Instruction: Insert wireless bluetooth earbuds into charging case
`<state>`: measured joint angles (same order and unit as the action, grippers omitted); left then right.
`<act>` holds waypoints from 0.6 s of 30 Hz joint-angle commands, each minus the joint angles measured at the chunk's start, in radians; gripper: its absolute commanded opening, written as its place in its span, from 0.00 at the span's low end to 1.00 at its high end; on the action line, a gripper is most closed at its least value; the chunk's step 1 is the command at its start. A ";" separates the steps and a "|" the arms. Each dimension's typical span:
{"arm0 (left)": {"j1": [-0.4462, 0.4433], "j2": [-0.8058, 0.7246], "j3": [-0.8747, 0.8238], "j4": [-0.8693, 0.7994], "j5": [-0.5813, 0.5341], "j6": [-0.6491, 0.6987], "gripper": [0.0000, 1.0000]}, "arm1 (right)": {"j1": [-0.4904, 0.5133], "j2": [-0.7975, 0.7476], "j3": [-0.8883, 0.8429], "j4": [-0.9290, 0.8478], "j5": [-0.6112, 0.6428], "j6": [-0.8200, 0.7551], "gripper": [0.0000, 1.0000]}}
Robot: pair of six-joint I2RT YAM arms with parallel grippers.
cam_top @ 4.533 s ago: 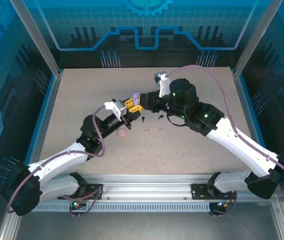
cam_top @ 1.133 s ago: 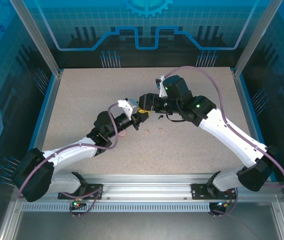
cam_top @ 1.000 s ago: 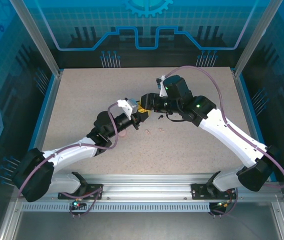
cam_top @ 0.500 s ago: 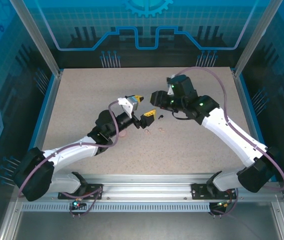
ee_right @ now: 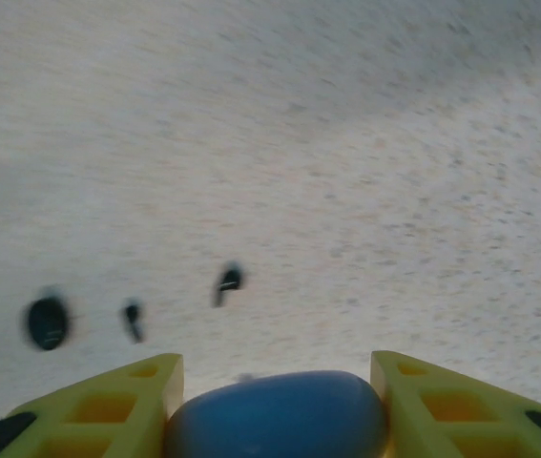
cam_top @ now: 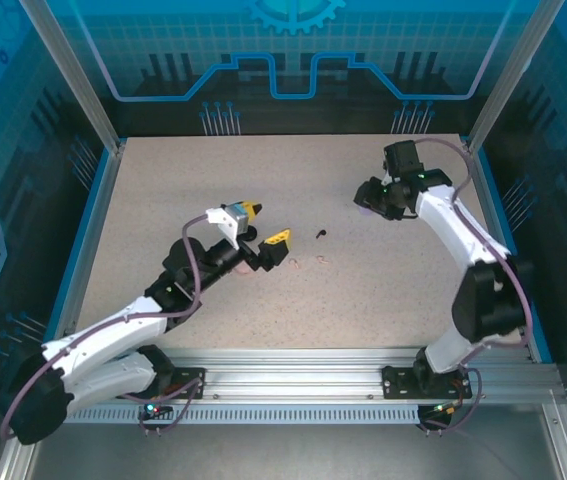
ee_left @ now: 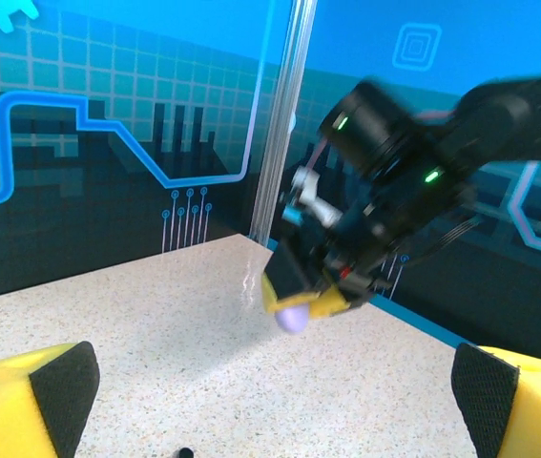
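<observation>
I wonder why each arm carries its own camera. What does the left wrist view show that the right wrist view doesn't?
Left wrist's own: the right arm seen from outside against the blue wall, framed by the open left gripper.
Right wrist's own: a close look down at a round dark thing, too blurred to name.
Shared: the lilac case clamped in the right gripper, and the speckled table.
</observation>
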<state>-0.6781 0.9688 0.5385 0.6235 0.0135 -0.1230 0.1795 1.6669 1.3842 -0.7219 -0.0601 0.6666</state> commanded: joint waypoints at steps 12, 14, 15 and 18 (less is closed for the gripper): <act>-0.006 -0.188 0.032 -0.288 -0.039 -0.047 0.99 | -0.102 0.534 0.423 -0.426 0.134 -0.218 0.38; -0.007 -0.191 0.031 -0.293 -0.037 -0.053 0.99 | -0.104 0.578 0.461 -0.458 0.154 -0.232 0.41; -0.007 -0.193 0.032 -0.294 -0.039 -0.056 0.99 | -0.104 0.595 0.475 -0.469 0.167 -0.236 0.42; -0.008 -0.193 0.036 -0.302 -0.039 -0.060 0.99 | -0.105 0.628 0.495 -0.480 0.185 -0.244 0.48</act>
<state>-0.6781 0.7898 0.5381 0.3412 -0.0120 -0.1600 0.0891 2.2654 1.8427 -1.1103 0.0830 0.4576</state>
